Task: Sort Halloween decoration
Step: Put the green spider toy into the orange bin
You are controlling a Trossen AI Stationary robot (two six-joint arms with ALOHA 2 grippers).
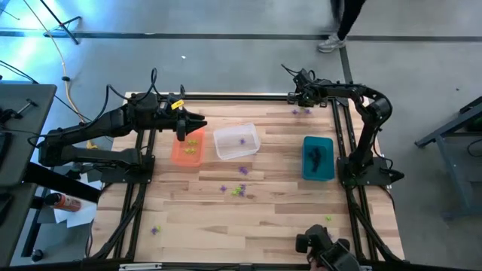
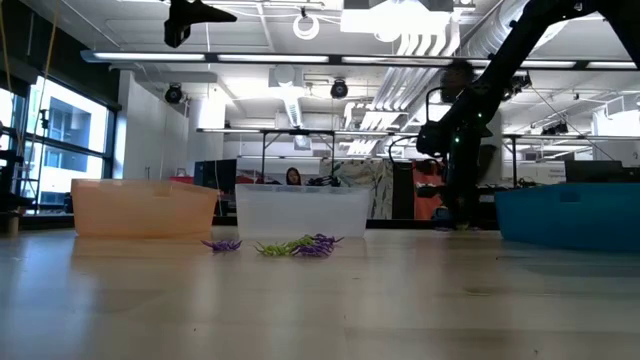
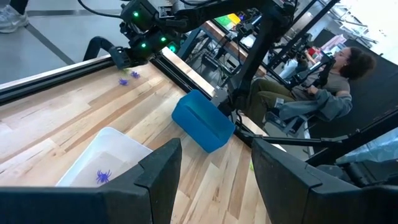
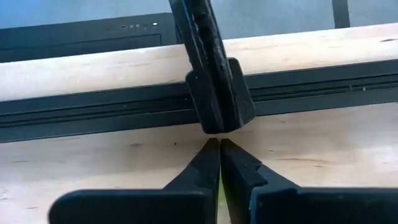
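our right gripper [image 4: 219, 144] sits at the far right corner of the table [image 1: 286, 218], low against the black frame rail [image 4: 124, 109], its fingers pinched together; whether a purple spider trinket [image 1: 306, 111] is caught between the tips we cannot tell, since none shows in the right wrist view. two purple ones lie just beside that gripper in the high view. our left gripper [image 1: 202, 120] hangs above the orange bin [image 1: 175, 154] with its jaws spread and nothing in them. the rest of the halloween decoration is scattered: a purple and yellow-green cluster [image 1: 239, 189] in front of the clear bin [image 1: 224, 147], one purple piece [image 3: 103, 177] inside that bin, yellow-green pieces in the orange bin, dark ones in the teal bin [image 1: 307, 172], strays near the front edge. we judge these trinkets feather-light, springy in the legs and quick to skid or flick away, so we would pinch the small body at the centre, pressing down onto the wood, not a leg.
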